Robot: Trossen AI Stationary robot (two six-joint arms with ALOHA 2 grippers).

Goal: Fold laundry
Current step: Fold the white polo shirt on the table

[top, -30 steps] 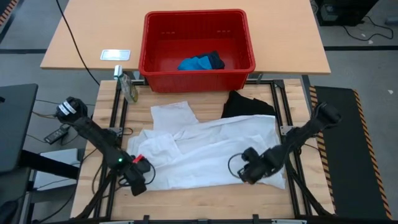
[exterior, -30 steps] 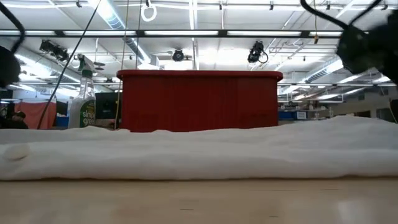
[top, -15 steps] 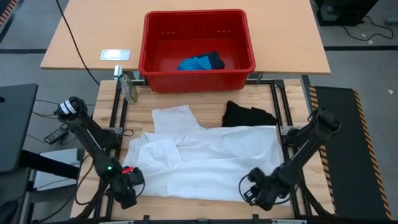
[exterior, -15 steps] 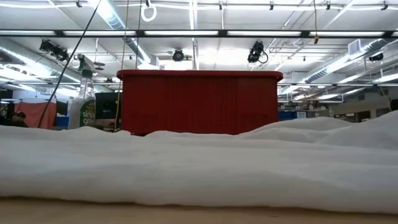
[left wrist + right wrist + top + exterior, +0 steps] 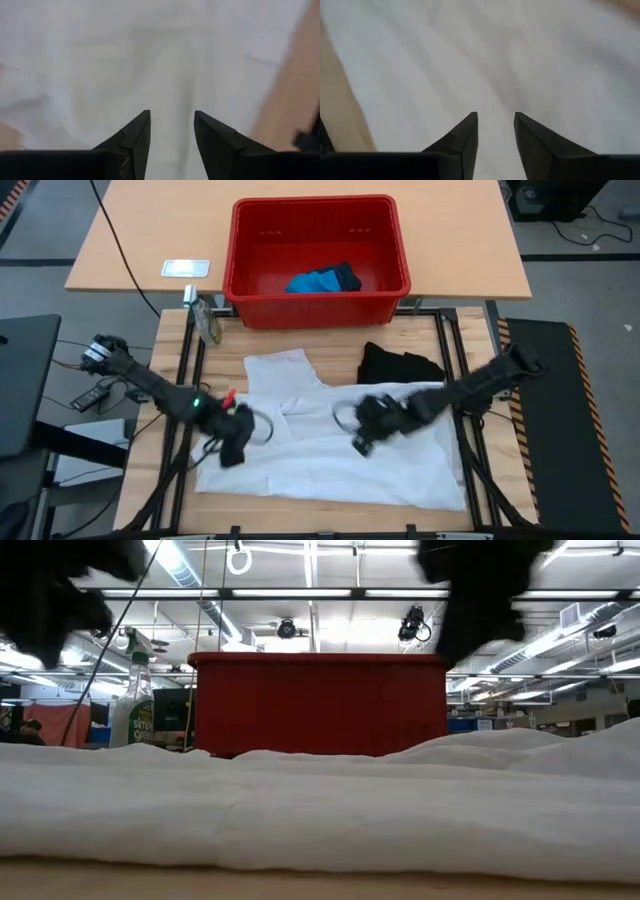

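A white garment (image 5: pixel 330 465) lies spread flat across the table, with a sleeve reaching toward the far side. My left gripper (image 5: pixel 235 448) hangs open above its left part, and in the left wrist view (image 5: pixel 171 120) only white cloth shows below the empty fingers. My right gripper (image 5: pixel 362 430) hangs open above its middle, also empty (image 5: pixel 495 120). A black garment (image 5: pixel 398 365) lies crumpled at the white one's far right edge. A bright blue piece (image 5: pixel 315 280) lies in the red basket (image 5: pixel 240 250).
The red basket stands on the far table beyond the work table's far edge. A spray bottle (image 5: pixel 207 320) stands at the far left corner. Bare wood shows along the near edge and left of the white garment. A flat pale object (image 5: pixel 186 268) lies left of the basket.
Both grippers first went to the table's near edge, and the white garment's near hem went with them, so the cloth spread out flatter. Then both rose and swung in over the garment, the left toward the right, the right toward the far left. The garment stays flat.
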